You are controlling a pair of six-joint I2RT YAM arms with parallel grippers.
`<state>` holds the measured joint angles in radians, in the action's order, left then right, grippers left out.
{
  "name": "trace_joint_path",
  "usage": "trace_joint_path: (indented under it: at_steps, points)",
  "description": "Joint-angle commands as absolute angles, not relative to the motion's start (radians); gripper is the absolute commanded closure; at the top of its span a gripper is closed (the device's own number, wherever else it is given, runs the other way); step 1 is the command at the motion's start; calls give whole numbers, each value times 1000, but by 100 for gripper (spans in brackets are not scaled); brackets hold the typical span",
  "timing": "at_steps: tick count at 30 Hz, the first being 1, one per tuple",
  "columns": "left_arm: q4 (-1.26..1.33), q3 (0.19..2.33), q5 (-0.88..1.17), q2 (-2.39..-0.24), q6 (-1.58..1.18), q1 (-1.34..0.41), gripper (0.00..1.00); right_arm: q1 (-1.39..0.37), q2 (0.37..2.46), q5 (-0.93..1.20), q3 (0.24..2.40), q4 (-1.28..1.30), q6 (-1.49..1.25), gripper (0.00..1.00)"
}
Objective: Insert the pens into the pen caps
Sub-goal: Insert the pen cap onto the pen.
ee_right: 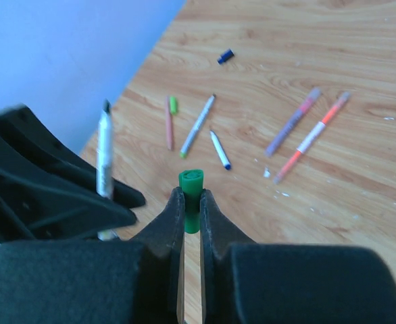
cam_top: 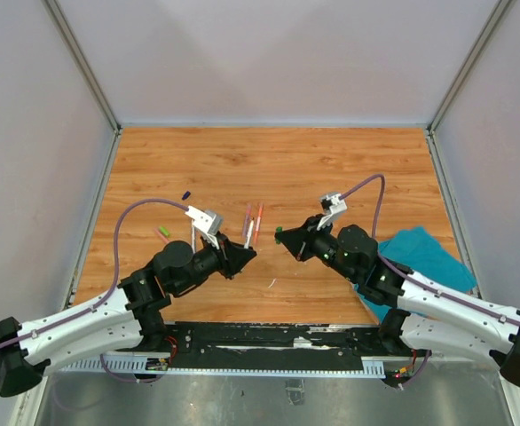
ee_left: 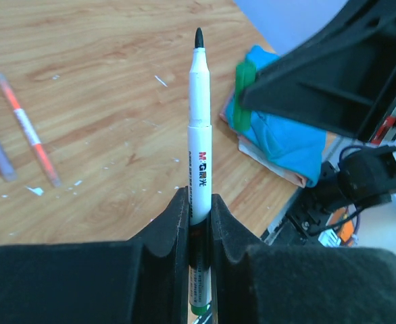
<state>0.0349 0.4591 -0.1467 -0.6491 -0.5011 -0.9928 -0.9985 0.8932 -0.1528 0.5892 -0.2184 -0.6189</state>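
Observation:
My left gripper is shut on a white pen with a green rear end, its dark tip pointing away from the wrist. Across from it, my right gripper is shut on a green pen cap, open end facing out. In the top view the left gripper and right gripper face each other above the table's middle, a small gap apart. The cap sits just right of the pen tip, not touching it. The held pen shows left of the cap.
Purple pen and orange pen lie side by side on the wood. Further left lie a pink pen, a light green cap, two pale pens and a dark blue cap. Teal cloth lies right.

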Motion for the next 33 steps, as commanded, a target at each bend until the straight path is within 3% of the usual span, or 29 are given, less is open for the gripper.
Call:
trace_joint_path:
  at_steps: [1,14,33]
  points:
    - [241,429,-161,-666,-496,-1049,100,-988,836,-212,532,-439,-745,99]
    - [324,422,-90,-754,-461,-1127,100,-988,815,-270,465,-685,-840,99]
    - [331,427,-90,-780,-457,-1134,100,-988,820,-207,474,-715,-819,99]
